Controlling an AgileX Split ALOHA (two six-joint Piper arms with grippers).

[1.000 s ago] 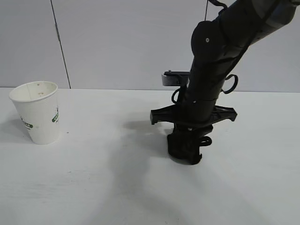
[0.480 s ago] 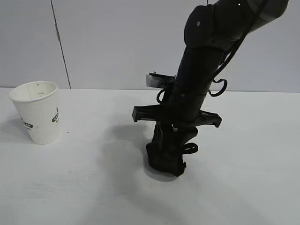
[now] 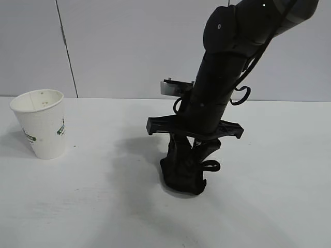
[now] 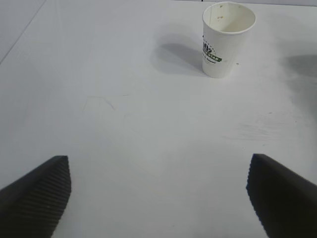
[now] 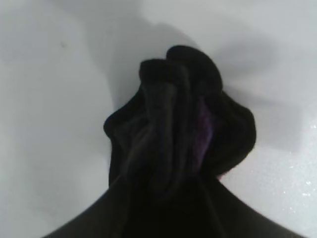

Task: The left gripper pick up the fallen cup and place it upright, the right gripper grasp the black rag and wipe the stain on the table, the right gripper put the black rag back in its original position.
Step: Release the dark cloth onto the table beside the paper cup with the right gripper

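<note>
The white paper cup point(image 3: 41, 124) stands upright at the table's point(image 3: 103, 206) left side, also seen in the left wrist view as the cup point(image 4: 225, 39). My left gripper point(image 4: 158, 198) hovers open well short of it, holding nothing. My right gripper point(image 3: 190, 163) points straight down at the table's middle, its fingers parted around the bunched black rag point(image 3: 182, 178), which rests on the tabletop. In the right wrist view the rag point(image 5: 178, 124) shows a purple patch and fills the space between the fingers of the right gripper point(image 5: 163, 198). The stain is out of view.
A grey wall with a dark vertical seam point(image 3: 66, 49) rises behind the table's far edge. The right arm's shadow falls on the tabletop left of the rag.
The right arm moved left with the rag along the table. Its fingers have then spread apart around the rag. Cup and left gripper are unchanged.
</note>
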